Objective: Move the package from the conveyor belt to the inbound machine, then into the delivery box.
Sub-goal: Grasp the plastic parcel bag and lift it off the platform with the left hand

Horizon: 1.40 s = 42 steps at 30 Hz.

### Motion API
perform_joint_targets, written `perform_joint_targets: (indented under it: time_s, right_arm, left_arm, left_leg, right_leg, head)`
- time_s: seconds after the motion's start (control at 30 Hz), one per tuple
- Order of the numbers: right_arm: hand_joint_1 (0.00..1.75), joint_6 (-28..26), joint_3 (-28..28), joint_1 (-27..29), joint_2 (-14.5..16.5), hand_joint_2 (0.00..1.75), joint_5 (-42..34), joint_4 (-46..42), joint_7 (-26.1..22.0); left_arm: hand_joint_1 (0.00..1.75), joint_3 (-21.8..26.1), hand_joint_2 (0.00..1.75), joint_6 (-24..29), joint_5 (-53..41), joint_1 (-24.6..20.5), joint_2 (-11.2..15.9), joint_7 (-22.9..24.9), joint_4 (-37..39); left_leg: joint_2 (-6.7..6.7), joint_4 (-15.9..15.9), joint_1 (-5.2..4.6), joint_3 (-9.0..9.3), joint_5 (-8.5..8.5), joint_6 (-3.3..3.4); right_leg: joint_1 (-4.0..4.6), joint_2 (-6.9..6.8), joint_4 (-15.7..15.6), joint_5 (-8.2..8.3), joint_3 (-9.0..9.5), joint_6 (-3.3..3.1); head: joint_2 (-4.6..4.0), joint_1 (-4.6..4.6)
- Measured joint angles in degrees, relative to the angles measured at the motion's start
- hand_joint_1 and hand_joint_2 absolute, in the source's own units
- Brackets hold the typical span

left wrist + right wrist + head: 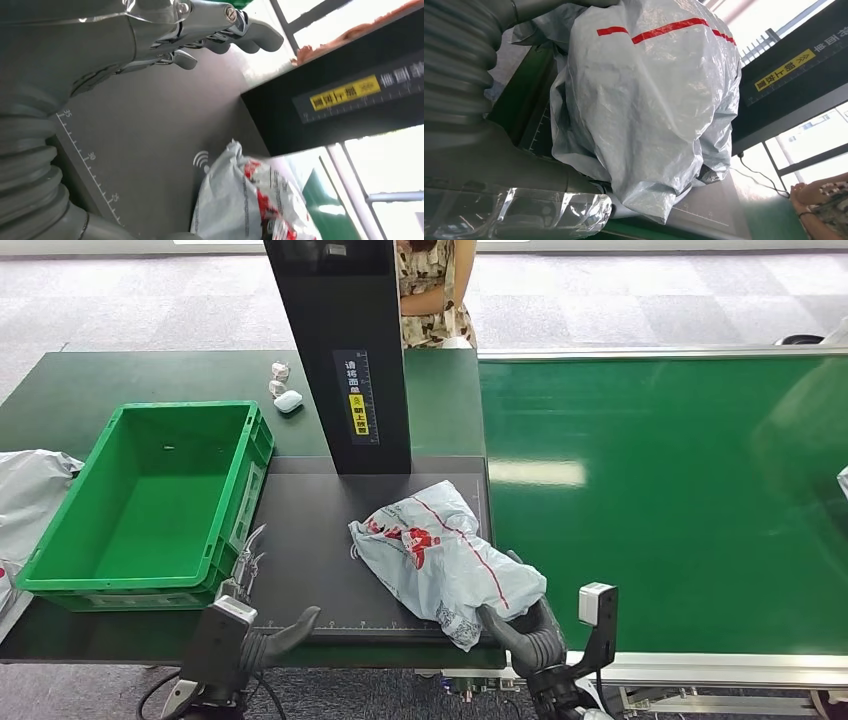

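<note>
The robot's right hand (525, 628) touches the crumpled grey plastic package (440, 555) lying on the black scanner platform (300, 540); the left hand (262, 632) hovers empty, fingers apart; lift steadily toward the green plastic crate (75, 505).

Dark green table (150, 375) carries a green crate (150, 500), black scan pad (310, 540) w/ upright black column (345, 350), and small white items (283, 388) near its far edge. Grey-white package (440, 555) lies on the pad's right side, beside the green conveyor (680, 500).
</note>
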Motion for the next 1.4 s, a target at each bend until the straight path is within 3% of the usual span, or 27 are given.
perform_joint_targets:
  time_s: [0.2, 0.4, 0.67, 1.0, 1.4]
  right_arm:
    - [0.0, 0.9, 0.1, -0.5, 0.0, 1.75, 0.5, 0.6, 0.2]
    - [0.0, 1.8, 0.2, -2.0, 0.2, 1.75, 1.0, 1.6, 0.9]
    - [0.0, 2.8, 0.2, -3.2, 0.9, 1.75, 1.4, 2.5, 1.3]
    - [0.0, 3.3, 0.2, -3.7, 2.6, 1.75, 2.8, 1.7, 3.1]
    - [0.0, 3.3, 0.1, -2.2, 3.1, 1.75, 3.0, -1.5, 3.3]
  left_arm:
    - [0.0, -4.9, 1.75, -5.3, -7.8, -3.2, 0.6, 0.7, 0.2]
    - [0.0, -12.8, 1.75, -9.9, -13.3, -11.3, 1.7, 2.3, 2.2]
    - [0.0, -23.7, 1.75, -14.6, -14.0, -22.7, 2.3, 3.2, 10.1]
    - [0.0, -33.2, 1.75, -16.8, -12.2, -35.8, -2.1, 5.2, 26.0]
    - [0.0, -38.4, 1.75, -18.6, -10.9, -42.3, -5.0, 5.4, 33.0]
  left_leg:
    - [-0.02, 0.0, -0.01, -0.01, 0.02, 0.02]
    - [-0.02, 0.0, -0.01, 0.0, 0.1, 0.03]
    - [0.0, 0.0, 0.0, 0.02, 0.13, 0.0]
    - [-0.02, 0.1, -0.01, -0.01, 0.15, -0.01]
    - [-0.02, 0.1, -0.01, -0.03, 0.15, -0.02]
  right_leg:
    - [0.0, -0.03, 0.0, 0.02, 0.01, 0.0]
    - [0.0, -0.03, 0.0, 0.11, 0.01, -0.08]
    - [0.0, -0.01, 0.0, 0.15, -0.01, -0.13]
    - [-0.01, -0.02, 0.0, 0.19, -0.02, -0.12]
    - [0.0, -0.02, 0.0, 0.19, -0.04, -0.12]
  head:
    - [0.0, 0.01]
    - [0.0, 0.01]
    - [0.0, 0.0]
    - [0.0, 0.01]
    - [0.0, 0.01]
